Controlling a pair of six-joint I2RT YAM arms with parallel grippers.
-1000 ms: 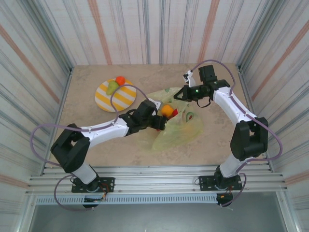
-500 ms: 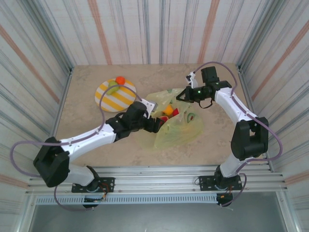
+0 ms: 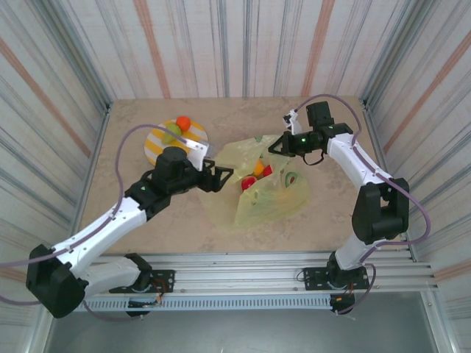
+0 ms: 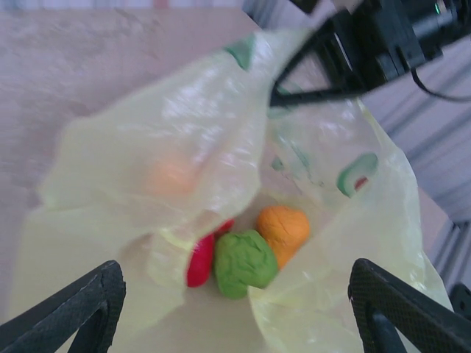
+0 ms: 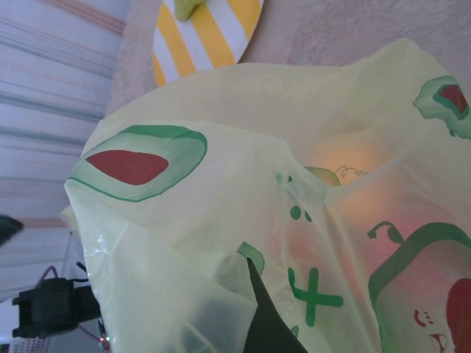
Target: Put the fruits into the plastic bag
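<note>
Three fruits lie close together inside the open mouth of the bag (image 3: 276, 197). From my left wrist I see a green fruit (image 4: 244, 262) in the middle. An orange fruit (image 4: 283, 229) touches it on one side, and a red fruit (image 4: 199, 261) lies on the other, half under a fold of film. A paler orange patch (image 4: 171, 176) glows through the film beyond them; I cannot tell what it is. The bag lies crumpled on the surface (image 3: 324, 220), right of the middle, with its mouth turned to the left.

My left jaws hang wide open and empty just left of that mouth, pointing right into it. Their two fingertips (image 4: 88, 298) stand well apart at the bottom corners of the wrist view, clear of the film and the fruits.

My right jaws are closed on the far rim of the bag and hold a flap of film up off the surface. From my right wrist, a dark finger (image 5: 268, 327) lies against the printed film, and an orange glow shows through the film farther in.

Two more fruits sit on the striped plate (image 3: 197, 136) at the far left: a green pear (image 3: 171, 131) and, just beside it on the far side, an orange ball (image 3: 183, 122). My left arm (image 3: 110, 220) crosses over the plate's near edge.
</note>
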